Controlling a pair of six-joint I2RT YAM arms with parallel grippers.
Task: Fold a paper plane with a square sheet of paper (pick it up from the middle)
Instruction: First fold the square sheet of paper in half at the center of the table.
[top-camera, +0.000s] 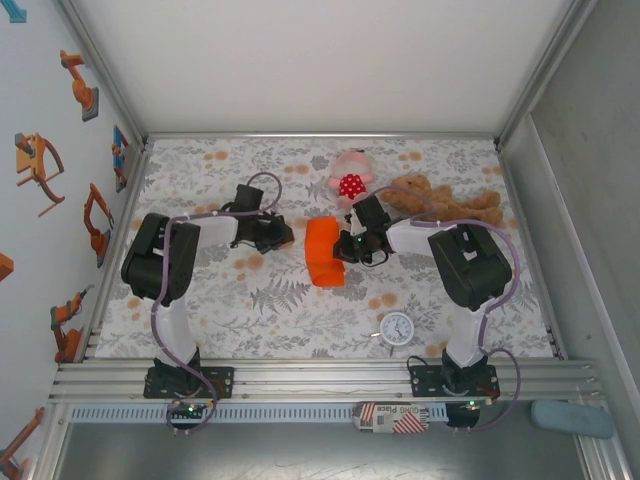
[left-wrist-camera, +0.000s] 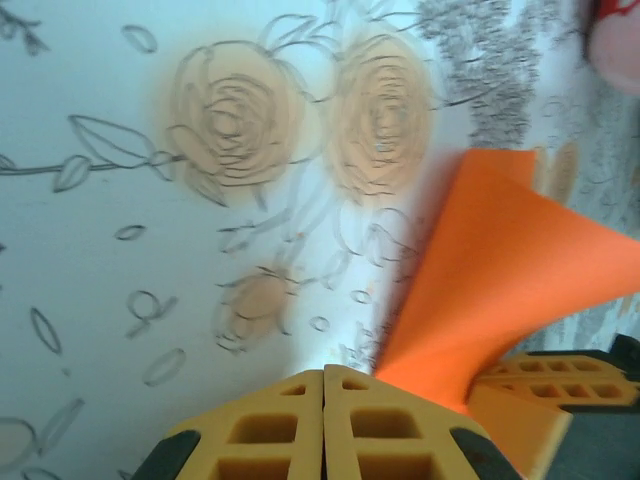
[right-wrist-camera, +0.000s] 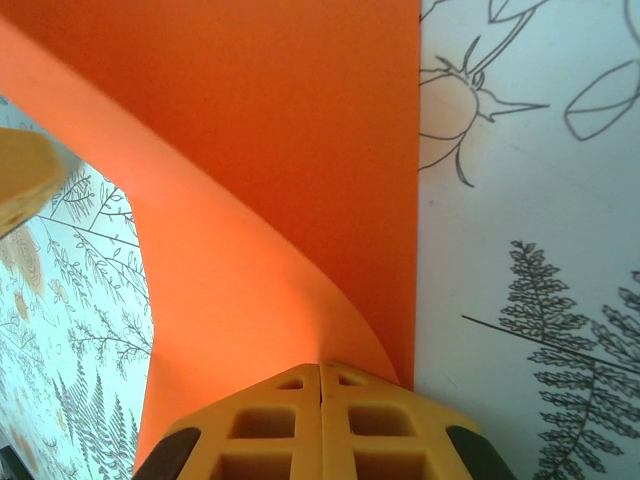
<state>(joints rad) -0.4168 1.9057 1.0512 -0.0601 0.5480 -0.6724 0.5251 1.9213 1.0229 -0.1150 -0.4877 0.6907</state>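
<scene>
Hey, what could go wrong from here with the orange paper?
The right gripper pinches the square sheet of paper at one curled edge only; it may slip or crease crooked. The left gripper is shut beside the sheet, not on it, so the paper could slide across the tablecloth.

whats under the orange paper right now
The floral tablecloth shows beside the orange paper and under its lifted curl. The right gripper pinches its edge. Whatever lies beneath the flat part is covered.
</scene>
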